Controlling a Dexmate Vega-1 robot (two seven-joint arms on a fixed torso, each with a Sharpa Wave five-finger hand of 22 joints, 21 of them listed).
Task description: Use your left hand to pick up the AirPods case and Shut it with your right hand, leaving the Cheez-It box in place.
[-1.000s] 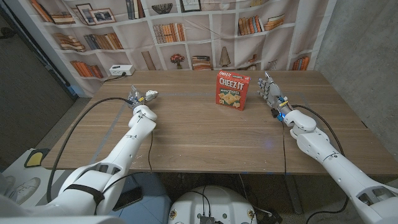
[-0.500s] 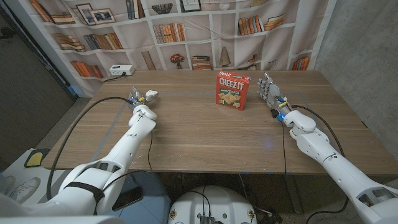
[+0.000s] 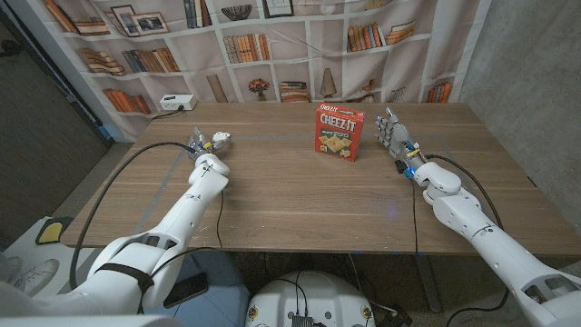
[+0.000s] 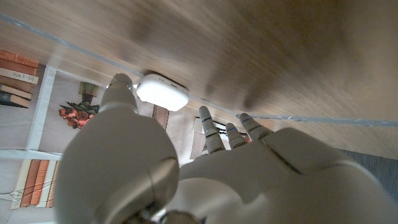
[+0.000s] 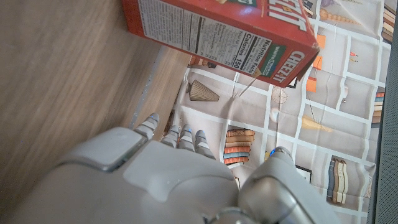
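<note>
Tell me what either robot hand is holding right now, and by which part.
Nothing looks held. The left hand is at the white AirPods case on the table, fingers not visibly closed on it. The right hand is open beside the Cheez-It box.

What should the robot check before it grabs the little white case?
1. AirPods case lies on the table, close to the left hand: ok.
2. Left hand's fingers wrapped around the case: not ok, the left wrist view shows it lying just past them.
3. Case lid open or closed: cannot tell, too small and blurred.
4. Right hand free to do the closing: ok, it holds nothing, fingers apart.
5. Cheez-It box standing upright, apart from both hands: ok.
</note>
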